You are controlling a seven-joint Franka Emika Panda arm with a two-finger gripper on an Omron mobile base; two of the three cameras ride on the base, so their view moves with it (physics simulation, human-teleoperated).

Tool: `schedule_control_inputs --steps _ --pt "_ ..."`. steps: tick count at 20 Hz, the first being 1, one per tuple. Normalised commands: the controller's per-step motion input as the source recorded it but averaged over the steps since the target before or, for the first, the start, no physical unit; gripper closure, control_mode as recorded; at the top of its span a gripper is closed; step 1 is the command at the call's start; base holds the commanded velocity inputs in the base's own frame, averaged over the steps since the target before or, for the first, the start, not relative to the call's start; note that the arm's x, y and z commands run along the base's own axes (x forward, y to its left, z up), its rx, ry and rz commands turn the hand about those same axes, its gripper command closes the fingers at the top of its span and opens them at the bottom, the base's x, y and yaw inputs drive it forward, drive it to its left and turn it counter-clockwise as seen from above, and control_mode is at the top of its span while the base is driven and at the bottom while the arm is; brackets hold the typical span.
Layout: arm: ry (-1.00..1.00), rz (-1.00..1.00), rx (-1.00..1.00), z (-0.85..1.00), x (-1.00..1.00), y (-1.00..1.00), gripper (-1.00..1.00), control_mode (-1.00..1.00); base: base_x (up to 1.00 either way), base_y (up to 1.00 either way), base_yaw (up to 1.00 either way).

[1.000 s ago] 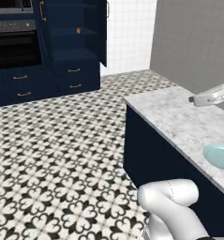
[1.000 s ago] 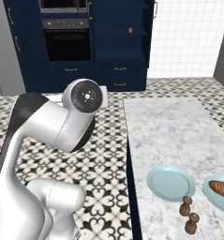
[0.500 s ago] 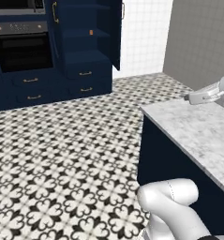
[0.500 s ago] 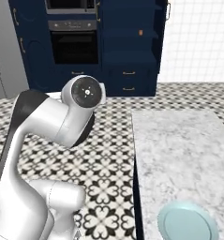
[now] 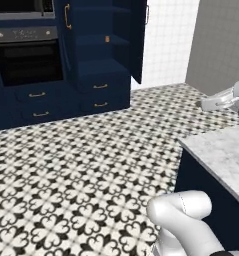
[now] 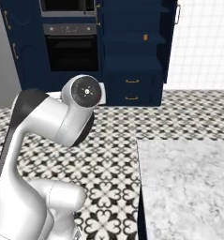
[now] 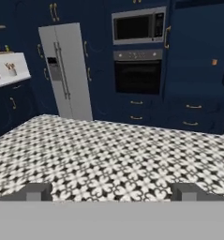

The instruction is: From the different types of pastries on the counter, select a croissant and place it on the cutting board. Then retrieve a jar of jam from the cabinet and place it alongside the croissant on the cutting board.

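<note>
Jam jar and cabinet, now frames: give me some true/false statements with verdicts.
1. The cabinet stands open. True.
2. A small orange jar of jam sits on a cabinet shelf. True.
3. The gripper is shut on the jar. False: its fingertips stand wide apart with nothing between them, and patterned floor lies between it and the cabinet.
4. The jar stands on the counter. False: it is in the cabinet; the visible marble holds nothing.
5. An oven is built in beside the cabinet. True.

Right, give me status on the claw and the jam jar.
Claw open, empty. Jar of jam on a shelf in the open cabinet across the room. Tiled floor between, nothing in the way.
</note>
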Motion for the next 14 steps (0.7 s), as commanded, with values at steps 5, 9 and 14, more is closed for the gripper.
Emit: schedule_control_inputs --steps 5,9,14 --pt "0.00 0.00 0.00 0.00 0.00 0.00 -1.00 1.00 1.00 0.31 0.05" --pt "0.00 0.00 0.00 0.00 0.00 0.00 -1.00 1.00 1.00 0.21 0.05" --pt "0.00 0.00 0.00 0.00 0.00 0.00 -1.00 1.00 1.00 0.15 0.07"
